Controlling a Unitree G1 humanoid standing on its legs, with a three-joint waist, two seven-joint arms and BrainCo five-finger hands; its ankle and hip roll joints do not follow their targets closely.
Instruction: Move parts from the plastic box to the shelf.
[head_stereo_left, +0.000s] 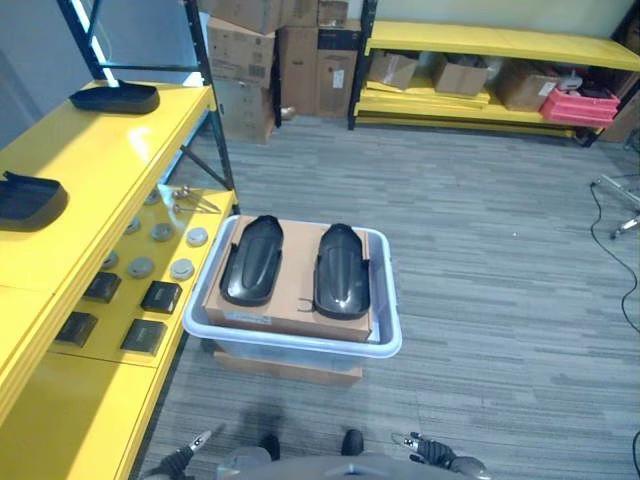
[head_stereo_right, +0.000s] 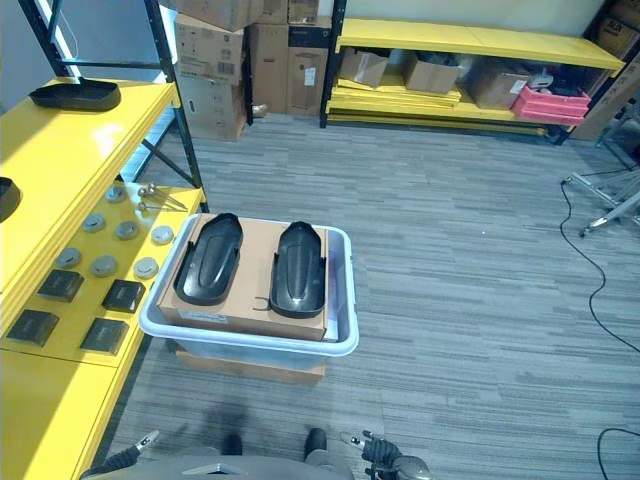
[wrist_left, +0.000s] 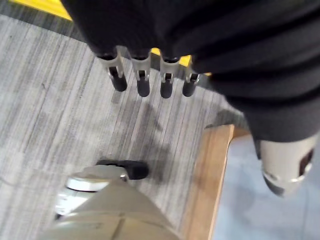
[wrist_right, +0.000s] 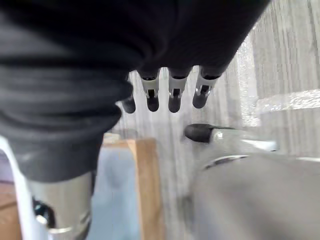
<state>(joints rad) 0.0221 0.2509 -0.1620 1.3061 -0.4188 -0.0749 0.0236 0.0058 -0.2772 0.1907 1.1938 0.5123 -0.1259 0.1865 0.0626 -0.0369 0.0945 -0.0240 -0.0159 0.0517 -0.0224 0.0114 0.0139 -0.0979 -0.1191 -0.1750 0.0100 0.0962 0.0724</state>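
Left eye view: plastic box (head_stereo_left: 390, 335) on grey floor, just beside yellow shelf (head_stereo_left: 95, 150).
Parts in box: two black parts (head_stereo_left: 252, 260) and (head_stereo_left: 341, 270), side by side on cardboard sheet (head_stereo_left: 295, 300).
Shelf: two black parts (head_stereo_left: 115, 97), (head_stereo_left: 30, 198) on top level.
Left hand (wrist_left: 145, 75): fingers straight, empty, low over floor.
Right hand (wrist_right: 172, 92): fingers straight, empty.
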